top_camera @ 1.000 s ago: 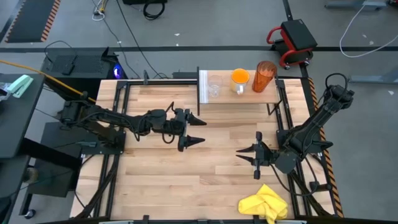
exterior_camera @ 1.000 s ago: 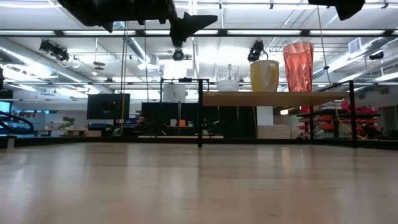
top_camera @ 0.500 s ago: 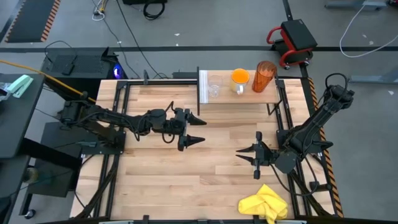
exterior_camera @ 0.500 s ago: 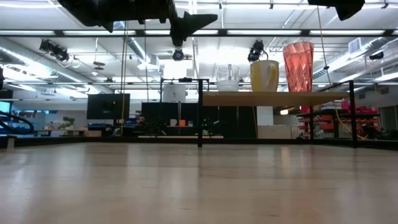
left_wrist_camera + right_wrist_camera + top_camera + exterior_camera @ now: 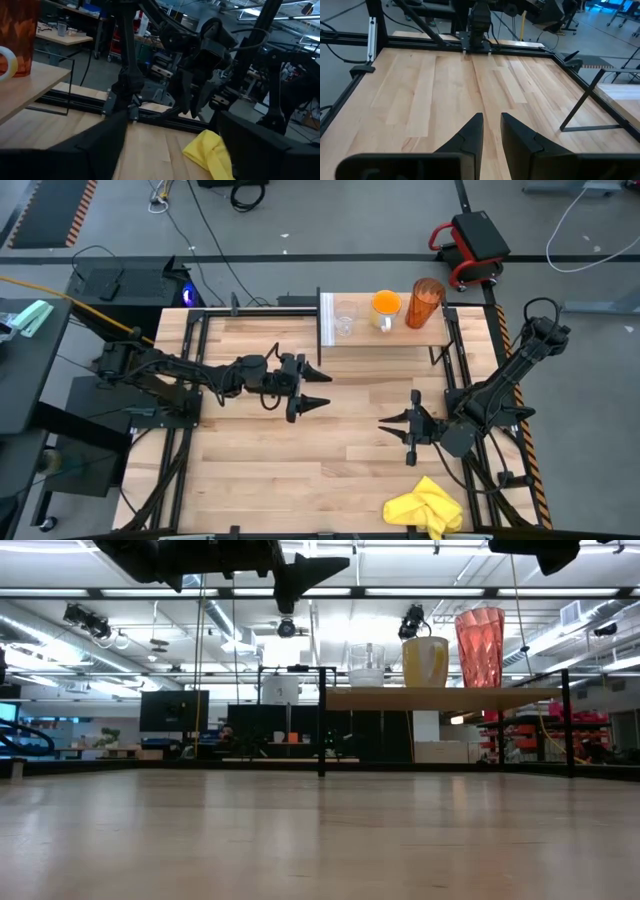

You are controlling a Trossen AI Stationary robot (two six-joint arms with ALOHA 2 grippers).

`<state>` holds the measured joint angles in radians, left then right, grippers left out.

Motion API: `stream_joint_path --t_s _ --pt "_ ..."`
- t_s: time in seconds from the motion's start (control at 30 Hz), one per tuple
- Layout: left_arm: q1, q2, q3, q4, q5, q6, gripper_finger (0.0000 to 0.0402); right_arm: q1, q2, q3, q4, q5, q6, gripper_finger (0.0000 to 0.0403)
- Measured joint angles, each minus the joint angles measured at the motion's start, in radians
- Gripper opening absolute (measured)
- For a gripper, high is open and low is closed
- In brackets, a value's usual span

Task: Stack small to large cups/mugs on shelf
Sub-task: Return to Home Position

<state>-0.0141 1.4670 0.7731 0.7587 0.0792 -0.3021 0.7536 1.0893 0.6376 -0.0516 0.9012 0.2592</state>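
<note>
Fingers [image 5: 318, 404] splayed wide on the left gripper [image 5: 322, 387], nothing between them. Hovers above the wooden table [image 5: 300, 470] left of centre, on an arm stretched high and nearly straight from the left edge, pointing right. Further right and nearer the front, the right gripper [image 5: 385, 425]: fingers drawn almost together, only a thin slit between, gripping nothing. Points left, off an arm folded at the elbow by the right edge. Close by at the front edge, a crumpled yellow cloth [image 5: 425, 505]. On the shelf [image 5: 370, 338] at the far side, left to right in one row: small clear glass cup [image 5: 344, 317], orange mug [image 5: 386, 306], tall amber tumbler [image 5: 425, 302], all upright, side by side.
</note>
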Motion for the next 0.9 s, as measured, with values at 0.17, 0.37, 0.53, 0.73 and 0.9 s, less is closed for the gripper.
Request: stream_joint_path --t_s 0.17,0.37,0.53,0.73,0.9 --pt "0.000 0.000 0.000 0.000 0.000 0.001 0.0201 -0.001 0.000 0.001 -0.001 0.000 0.000 0.0073" --pt "0.000 0.001 0.000 0.000 0.000 -0.001 0.0047 -0.001 0.000 0.001 -0.001 0.000 0.002 0.0073" --pt "0.000 0.001 0.000 -0.001 0.000 0.000 0.0013 -0.001 0.000 0.001 0.000 0.000 0.039 0.0073" --pt "-0.001 0.001 0.000 -0.008 0.000 -0.052 0.0060 -0.001 -0.013 0.001 0.010 0.000 0.004 0.0073" --pt "0.012 -0.015 0.000 -0.025 0.023 0.050 0.0081 -0.001 -0.016 0.001 -0.024 -0.005 0.017 0.0073"
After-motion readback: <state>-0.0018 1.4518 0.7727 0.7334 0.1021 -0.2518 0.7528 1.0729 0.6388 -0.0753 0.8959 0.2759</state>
